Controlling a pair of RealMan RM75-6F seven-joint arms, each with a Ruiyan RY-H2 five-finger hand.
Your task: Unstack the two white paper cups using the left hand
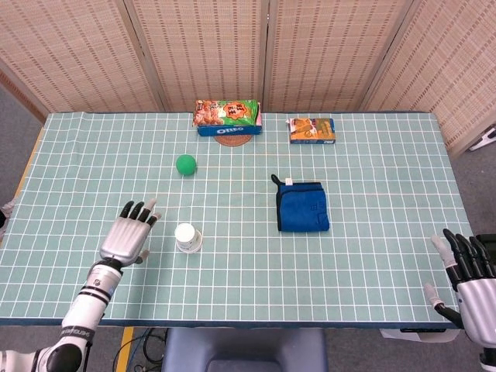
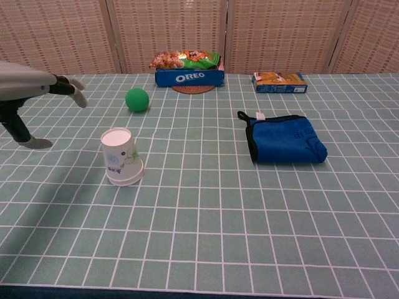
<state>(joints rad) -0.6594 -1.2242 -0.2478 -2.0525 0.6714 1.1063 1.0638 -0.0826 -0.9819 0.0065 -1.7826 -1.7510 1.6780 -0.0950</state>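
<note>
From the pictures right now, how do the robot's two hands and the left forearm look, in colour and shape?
Both the left hand and the right hand have a silver-grey metallic back and black fingers ending in pale grey tips. The left wrist narrows to a white forearm with a black ring around it. In the chest view the left hand shows the same grey shell and pale tips.

head view: looks steeply down from above the near edge of the table (image 1: 372, 263), far enough back to take in the whole top and the screens behind.
chest view: set low at the near edge, facing across the table — closer, surface filling most of the picture.
shared: paper cups (image 1: 186, 236) (image 2: 121, 157), green ball (image 1: 185, 164) (image 2: 137, 99), blue cloth (image 1: 303, 207) (image 2: 285, 138) — and the left hand (image 1: 129, 234) (image 2: 37, 87).
</note>
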